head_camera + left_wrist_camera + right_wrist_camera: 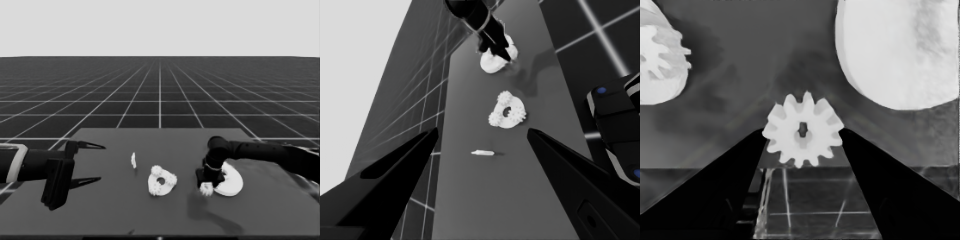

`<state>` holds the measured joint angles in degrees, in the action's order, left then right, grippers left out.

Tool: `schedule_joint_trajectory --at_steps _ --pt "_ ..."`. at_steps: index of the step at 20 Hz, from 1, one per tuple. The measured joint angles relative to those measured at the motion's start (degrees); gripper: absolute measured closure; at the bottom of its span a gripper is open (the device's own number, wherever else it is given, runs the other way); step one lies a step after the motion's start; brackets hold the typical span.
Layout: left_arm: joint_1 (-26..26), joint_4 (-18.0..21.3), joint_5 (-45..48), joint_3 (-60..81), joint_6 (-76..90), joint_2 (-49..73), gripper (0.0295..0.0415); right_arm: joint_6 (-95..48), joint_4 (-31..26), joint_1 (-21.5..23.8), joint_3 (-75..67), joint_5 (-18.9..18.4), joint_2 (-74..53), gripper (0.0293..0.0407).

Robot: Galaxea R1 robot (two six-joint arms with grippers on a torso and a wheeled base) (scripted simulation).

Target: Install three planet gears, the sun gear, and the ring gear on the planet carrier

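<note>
My right gripper (205,186) reaches down beside the ring gear, the larger round part (232,183). Its fingers are shut on a planet gear (803,131), touching its teeth on both sides. That gear (206,189) sits at the larger part's left edge. The planet carrier, the smaller round part (161,181), lies mid-table with toothed gears (506,97) standing around its dark hole. In the right wrist view the larger part (895,50) and the smaller part (655,75) flank the held gear. My left gripper (95,163) waits open over the table's left end.
A thin white piece (133,160) stands between the left gripper and the smaller round part, and also shows in the left wrist view (483,152). Dark machinery with blue lights (615,115) sits at that view's edge. The table's front edge runs just below the right gripper's shadow.
</note>
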<state>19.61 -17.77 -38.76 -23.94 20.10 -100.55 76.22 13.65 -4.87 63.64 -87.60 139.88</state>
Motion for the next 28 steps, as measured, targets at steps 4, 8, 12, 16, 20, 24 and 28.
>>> schedule_joint_trajectory --at_steps 4,8,12,16,20,24,28 --pt "0.0 0.0 0.0 0.0 0.0 0.0 0.0326 0.95 -14.87 17.32 -1.39 -2.89 -0.35 0.0391" --pt "0.0 0.0 0.0 0.0 0.0 0.0 0.0326 0.45 -16.62 19.1 -0.53 -3.21 -0.09 0.0391" --pt "0.0 0.0 0.0 0.0 0.0 0.0 0.0326 7.58 -16.61 18.92 19.34 -2.75 26.33 0.039" --pt "0.0 0.0 0.0 0.0 0.0 0.0 0.0326 4.71 -16.51 18.79 28.74 -2.91 33.5 0.039" --pt "0.0 0.0 0.0 0.0 0.0 0.0 0.0326 4.74 -8.58 12.06 29.33 -1.6 34.07 0.039" --pt "0.0 0.0 0.0 0.0 0.0 0.0 0.0326 1.44 1.21 0.57 34.47 0.77 35.37 0.039" --pt "0.0 0.0 0.0 0.0 0.0 0.0 0.0326 0.74 2.25 -0.47 35.63 1.27 35.69 0.039"
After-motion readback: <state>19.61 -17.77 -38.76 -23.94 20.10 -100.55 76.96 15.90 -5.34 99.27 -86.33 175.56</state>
